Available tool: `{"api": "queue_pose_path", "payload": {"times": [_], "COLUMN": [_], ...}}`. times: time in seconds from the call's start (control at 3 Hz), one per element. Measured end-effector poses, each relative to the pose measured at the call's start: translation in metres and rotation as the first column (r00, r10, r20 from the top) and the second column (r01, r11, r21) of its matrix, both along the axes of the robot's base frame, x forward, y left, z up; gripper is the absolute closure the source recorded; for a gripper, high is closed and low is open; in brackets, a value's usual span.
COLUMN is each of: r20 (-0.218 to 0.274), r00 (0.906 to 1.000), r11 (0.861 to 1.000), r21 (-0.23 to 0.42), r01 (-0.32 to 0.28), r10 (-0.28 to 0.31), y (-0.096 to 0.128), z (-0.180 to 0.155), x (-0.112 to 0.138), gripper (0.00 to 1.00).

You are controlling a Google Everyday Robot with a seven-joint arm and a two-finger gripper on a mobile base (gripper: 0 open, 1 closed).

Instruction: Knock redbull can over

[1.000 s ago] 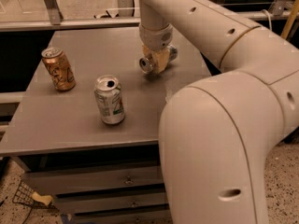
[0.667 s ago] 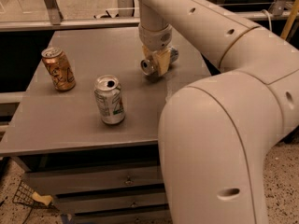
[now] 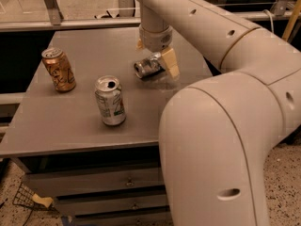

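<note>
Camera view: gripper (image 3: 157, 60) sat low over the back of the table (image 3: 70, 126), fingers spread wide, nothing clamped. One tan finger (image 3: 170, 62) was against the redbull can (image 3: 146, 68). The can lay on its side just under the gripper, open end pointing left. Versus a second earlier, can had dropped a touch and gripper had opened wider — can looked settled flat, so knock probably done. Silver can (image 3: 110, 101) and orange can (image 3: 58, 69) stood upright, well apart.
</note>
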State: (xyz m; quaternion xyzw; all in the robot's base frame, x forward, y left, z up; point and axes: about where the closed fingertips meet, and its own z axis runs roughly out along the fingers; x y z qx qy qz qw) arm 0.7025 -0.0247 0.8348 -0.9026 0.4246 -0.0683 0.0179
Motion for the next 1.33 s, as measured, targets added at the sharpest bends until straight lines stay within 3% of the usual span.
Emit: {"api": "queue_pose_path", "payload": {"times": [0.33,0.67,1.0,1.33], "r20": [0.0,0.034,0.068,0.068], "r00": [1.0,0.9974,0.9884,0.9662], "r11": [1.0,0.994,0.98,0.946], "r21": [0.0,0.088,0.155,0.23], "r01": [0.0,0.061,0.124,0.227], "r10": [0.0,-0.064,-0.136,-0.249], "y": [0.0,-0.024,-0.052,-0.09], "z": [0.0,0.015,0.034,0.049], "x": [0.0,-0.003,-0.01,-0.023], "gripper": [0.0,0.0,0.0,0.0]}}
